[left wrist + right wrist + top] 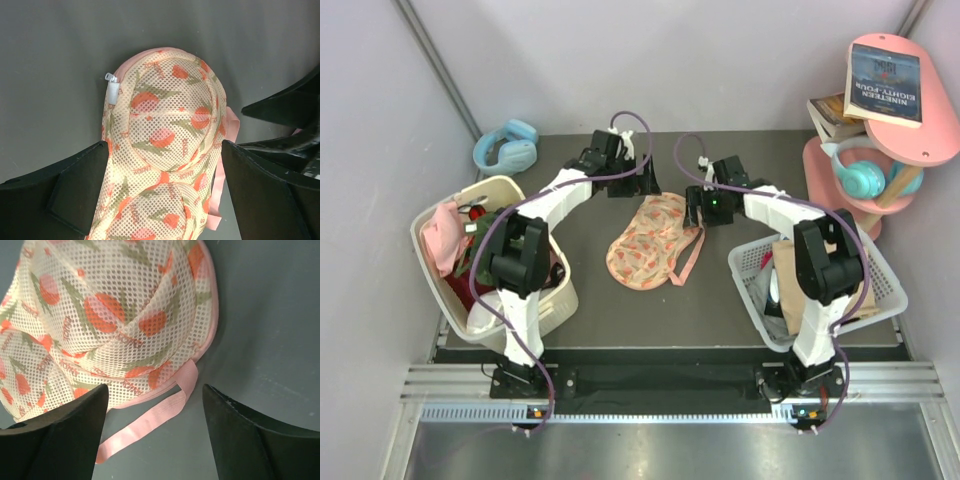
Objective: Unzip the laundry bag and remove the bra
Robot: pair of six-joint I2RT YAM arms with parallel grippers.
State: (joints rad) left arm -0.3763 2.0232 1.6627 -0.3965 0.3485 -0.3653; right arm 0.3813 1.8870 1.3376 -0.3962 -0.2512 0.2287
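Note:
The laundry bag (648, 240) lies zipped shut on the dark table, cream mesh with orange print and pink trim. Its white zip pull (112, 90) sits at the far-left edge of the upper lobe. The pink loop strap (150, 425) lies on the table beside the bag. My left gripper (642, 185) is open over the bag's far end, and the bag (165, 145) shows between its fingers (65, 190). My right gripper (698, 208) is open and empty just right of the bag (110, 315), above the strap. The bra is hidden.
A white basket (560, 300) with pink and green clothes stands at the left. Another white basket (880, 270) stands at the right. Blue headphones (507, 147) lie at the back left. A pink shelf (920, 145) at the back right holds books and teal headphones (860, 175).

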